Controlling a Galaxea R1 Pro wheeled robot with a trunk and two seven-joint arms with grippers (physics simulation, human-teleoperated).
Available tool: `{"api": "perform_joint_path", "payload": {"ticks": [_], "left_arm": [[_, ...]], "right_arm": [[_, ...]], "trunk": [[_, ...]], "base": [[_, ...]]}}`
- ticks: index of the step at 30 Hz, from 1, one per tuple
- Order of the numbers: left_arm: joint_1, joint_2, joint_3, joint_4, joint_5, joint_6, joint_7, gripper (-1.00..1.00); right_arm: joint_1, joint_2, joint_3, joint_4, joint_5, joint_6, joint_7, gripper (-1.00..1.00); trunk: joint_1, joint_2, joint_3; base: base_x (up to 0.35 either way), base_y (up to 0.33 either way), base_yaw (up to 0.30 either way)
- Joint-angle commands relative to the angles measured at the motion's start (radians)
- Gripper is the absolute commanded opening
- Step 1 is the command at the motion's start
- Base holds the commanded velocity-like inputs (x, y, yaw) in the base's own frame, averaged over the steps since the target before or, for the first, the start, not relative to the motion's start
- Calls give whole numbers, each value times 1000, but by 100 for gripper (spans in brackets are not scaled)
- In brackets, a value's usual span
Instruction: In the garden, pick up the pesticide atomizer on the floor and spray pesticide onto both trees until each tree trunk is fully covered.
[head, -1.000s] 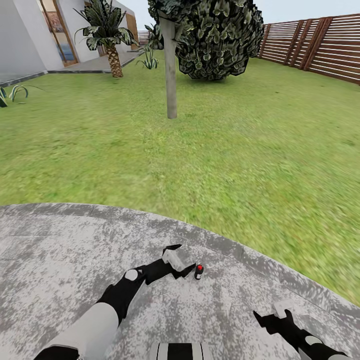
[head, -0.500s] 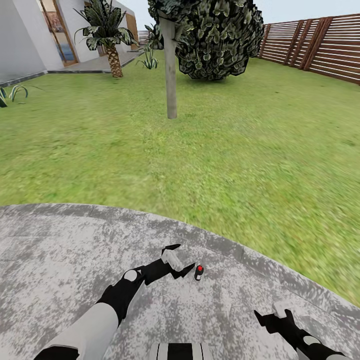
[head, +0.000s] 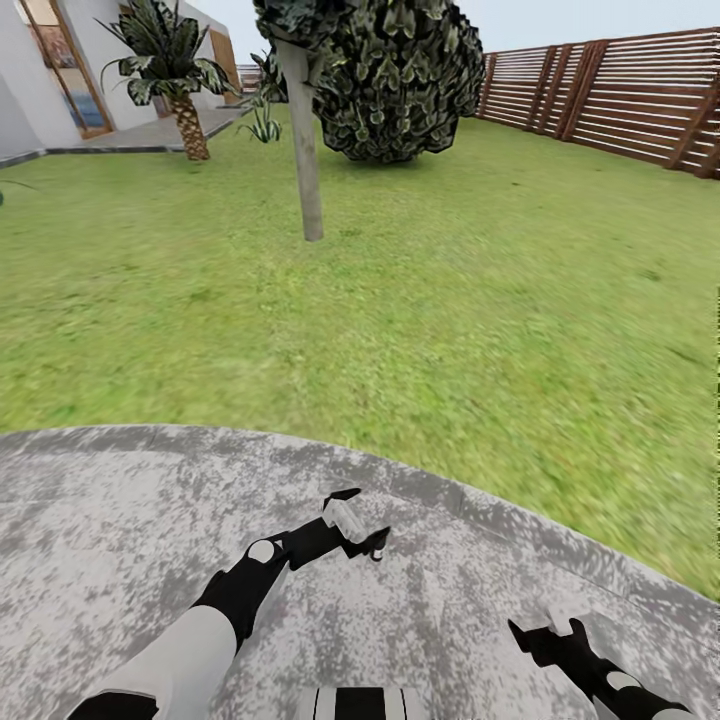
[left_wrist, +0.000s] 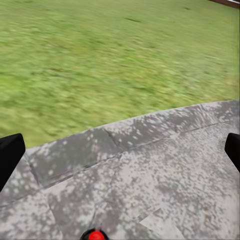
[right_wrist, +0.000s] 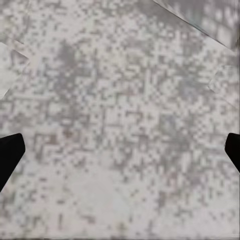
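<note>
Head view: the left gripper (head: 358, 522), black with a pale grey block between its fingers, reaches out over the mottled grey stone paving (head: 120, 500) in the lower centre of the frame. Its jaws stand spread apart. Just below the lower fingertip, partly hidden behind it, sits the tiny black pesticide atomizer (head: 379, 548) with a small whitish patch, upright on the paving; whether the fingertip touches it cannot be told. In the left wrist view the two black fingertips show at the far edges of the frame, wide apart, and the atomizer's red-dotted top (left_wrist: 94, 234) peeks in at the bottom edge between them, above the grey stone.

The right gripper (head: 548, 634) hangs low at the lower right of the head view, over the same paving, its black fingers parted. The right wrist view shows its fingertips at opposite edges, well apart, with only speckled stone between.

Beyond the curved edge of the paving spreads the green lawn (head: 450, 300). In the upper left centre a straight mottled grey-brown tree trunk (head: 303, 150) rises from the grass, well apart from the atomizer. Behind it stands a large dark blotchy-leaved bush (head: 400, 80), a short palm (head: 180, 90) at upper left, and a brown horizontal-slat wooden fence (head: 620, 95) along the upper right.
</note>
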Motion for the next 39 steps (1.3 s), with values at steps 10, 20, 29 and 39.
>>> {"api": "perform_joint_path", "payload": {"ticks": [10, 20, 29, 39], "left_arm": [[0, 0, 0, 0, 0, 1, -1, 100], [0, 0, 0, 0, -1, 0, 0, 100], [0, 0, 0, 0, -3, 1, 1, 100], [0, 0, 0, 0, -2, 1, 1, 100]], "right_arm": [[0, 0, 0, 0, 0, 0, 0, 100], [0, 0, 0, 0, 0, 0, 0, 100], [0, 0, 0, 0, 0, -1, 0, 100], [0, -1, 0, -1, 0, -1, 1, 100]], "trunk": [[0, 0, 1], [0, 0, 1], [0, 0, 1], [0, 0, 8]], "base": [[0, 67, -33], [22, 18, -1], [92, -33, -13], [13, -5, -131]]}}
